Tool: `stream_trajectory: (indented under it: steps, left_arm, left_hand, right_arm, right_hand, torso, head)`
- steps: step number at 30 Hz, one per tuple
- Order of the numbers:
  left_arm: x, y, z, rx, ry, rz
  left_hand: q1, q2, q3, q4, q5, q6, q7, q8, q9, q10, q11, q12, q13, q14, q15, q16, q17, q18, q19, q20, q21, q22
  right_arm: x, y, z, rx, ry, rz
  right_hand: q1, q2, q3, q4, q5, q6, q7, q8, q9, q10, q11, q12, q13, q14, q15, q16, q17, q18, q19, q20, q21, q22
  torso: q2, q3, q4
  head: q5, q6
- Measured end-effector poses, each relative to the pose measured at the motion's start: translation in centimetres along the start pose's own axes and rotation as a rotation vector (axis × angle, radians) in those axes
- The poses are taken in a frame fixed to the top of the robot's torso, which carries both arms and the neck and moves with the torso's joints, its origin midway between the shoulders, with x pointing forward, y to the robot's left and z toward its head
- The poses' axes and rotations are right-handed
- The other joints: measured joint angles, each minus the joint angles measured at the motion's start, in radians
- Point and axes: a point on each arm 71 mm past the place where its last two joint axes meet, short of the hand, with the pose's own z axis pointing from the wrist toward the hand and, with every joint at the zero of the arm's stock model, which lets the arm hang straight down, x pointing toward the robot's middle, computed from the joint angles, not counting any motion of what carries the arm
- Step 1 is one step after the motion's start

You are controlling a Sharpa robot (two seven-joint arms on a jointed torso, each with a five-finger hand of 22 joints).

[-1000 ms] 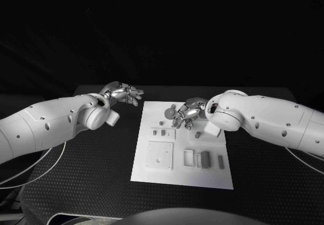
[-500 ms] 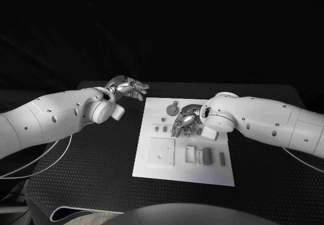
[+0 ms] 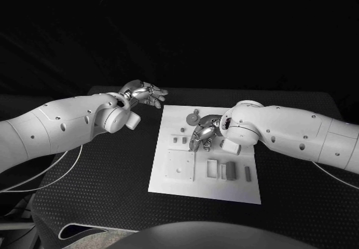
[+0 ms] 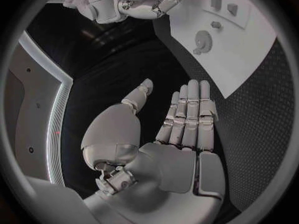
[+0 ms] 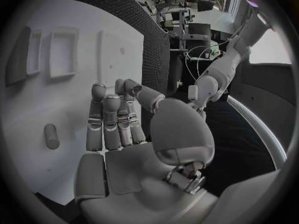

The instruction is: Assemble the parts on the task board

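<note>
Head view, left to right: left hand (image 3: 143,94) is hovering at upper left of centre, off the task board's (image 3: 169,182) far left corner, over the black table (image 3: 97,171). Fingers are spread apart, holding nothing; left wrist view is showing the same flat, empty palm (image 4: 181,134). Task board is lying mid-frame. On it: a square plate part (image 3: 179,165) at left centre, two small pegs (image 3: 178,139) above it, a round disc part (image 3: 191,121) near the far edge, rectangular blocks (image 3: 230,170) at lower right. Right hand (image 3: 204,134) is reaching down over the board's upper middle, fingertips well above the board. Right wrist view is showing its fingers (image 5: 112,124) curled, thumb tip closed in to them, nothing in them, a short cylinder part (image 5: 52,136) lying close by on the board.

Risks, as judgement: the right hand is hovering well above small loose parts, so fingertips could be knocking the pegs or cylinder out of place if it comes down. Board is not being held by the left hand, so a push might be sliding it. A grasp on so small a part is likely slipping if fingers close off-centre.
</note>
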Motion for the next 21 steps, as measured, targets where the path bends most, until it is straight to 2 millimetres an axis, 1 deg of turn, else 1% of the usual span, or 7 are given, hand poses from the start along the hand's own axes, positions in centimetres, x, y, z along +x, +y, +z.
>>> stream_trajectory:
  steps: [4,12,18,21]
  left_arm:
    - [0.0,-0.1,0.0,0.001,0.0,0.0]
    - [0.0,-0.1,0.0,0.001,0.001,0.0]
    - [0.0,-0.2,0.1,0.002,0.001,0.0]
    - [0.1,-0.2,0.1,0.002,0.002,0.0]
  left_hand:
    - [0.0,0.0,0.0,0.0,0.0,0.0,0.0,0.0,0.0,0.0,0.0,0.0,0.0,0.0,0.0,0.0,0.0,0.0,0.0,0.0,0.0,0.0]
    - [0.0,0.0,0.0,0.0,0.0,0.0,0.0,0.0,0.0,0.0,0.0,0.0,0.0,0.0,0.0,0.0,0.001,0.0,0.0,0.0,0.0,-0.001]
    - [0.0,0.0,0.0,0.0,0.0,0.0,0.0,0.004,0.0,0.0,0.0,0.0,0.0,0.0,0.0,0.0,0.002,0.0,0.0,0.0,0.0,-0.001]
    - [0.0,0.0,0.0,0.0,0.0,-0.004,0.004,0.004,0.0,0.0,0.0,0.0,0.0,0.0,0.0,0.0,0.002,0.0,0.0,0.0,0.0,-0.001]
  right_arm:
    - [0.5,0.2,0.2,0.004,0.01,-0.021]
    - [0.8,-0.2,0.6,0.031,0.015,-0.053]
    - [1.3,-0.2,0.8,0.039,0.025,-0.073]
    - [1.5,-0.1,1.0,0.042,0.029,-0.083]
  right_hand:
    - [0.0,0.0,0.0,0.0,0.0,0.0,0.0,0.0,0.0,0.0,0.0,0.0,0.0,0.0,0.0,0.0,0.001,0.0,0.0,0.0,0.0,0.0]
    - [0.0,0.0,0.0,0.0,0.0,0.0,0.0,0.001,0.0,0.0,0.0,0.0,0.001,0.0,0.0,0.0,0.001,0.0,0.0,0.0,0.0,0.0]
    - [0.0,0.0,0.0,0.0,0.0,0.0,0.0,0.003,0.0,0.0,0.0,0.0,0.001,0.0,0.0,0.0,0.002,0.0,0.0,0.0,0.0,0.0]
    - [0.0,0.0,0.0,0.0,0.0,0.0,0.0,0.003,0.002,-0.002,0.002,0.0,0.001,0.0,0.0,0.0,0.002,0.0,0.0,0.0,0.0,0.0]
  torso:
    - [0.0,0.0,-0.0006]
    - [0.0,-0.0004,-0.0006]
    - [0.0,-0.0002,-0.0007]
    - [0.0,0.0,-0.0009]
  head:
    - [0.003,-0.003]
    - [0.006,-0.009]
    - [0.007,-0.014]
    - [0.008,-0.017]
